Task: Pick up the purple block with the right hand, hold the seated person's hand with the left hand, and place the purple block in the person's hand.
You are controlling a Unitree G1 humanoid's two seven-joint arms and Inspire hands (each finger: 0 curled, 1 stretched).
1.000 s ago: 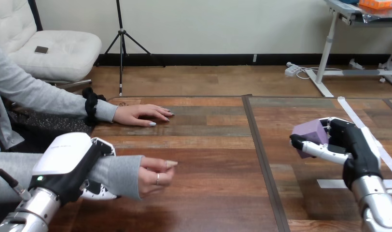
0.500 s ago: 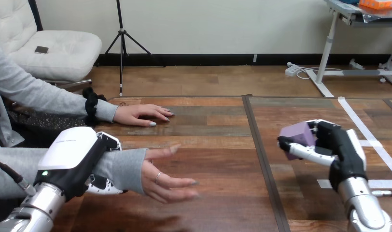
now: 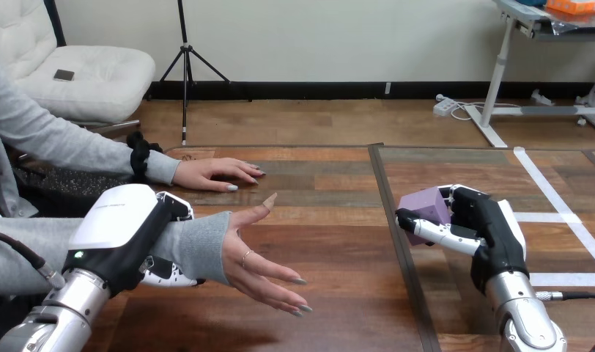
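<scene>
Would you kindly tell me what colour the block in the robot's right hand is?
Purple; the block shows best in the head view.

The table [image 3: 331,220] was grained wood with a dull sheen, crossed by matt white tape [image 3: 560,214]. The block [image 3: 425,206] looked matt and smooth-faced. The left hand [image 3: 121,224] bore a glossy white plastic shell; the right hand [image 3: 488,229] was mostly matt black plastic. The forearms [image 3: 527,327] were brushed silver metal. The sleeve [image 3: 199,246] was soft grey knit cloth.
</scene>
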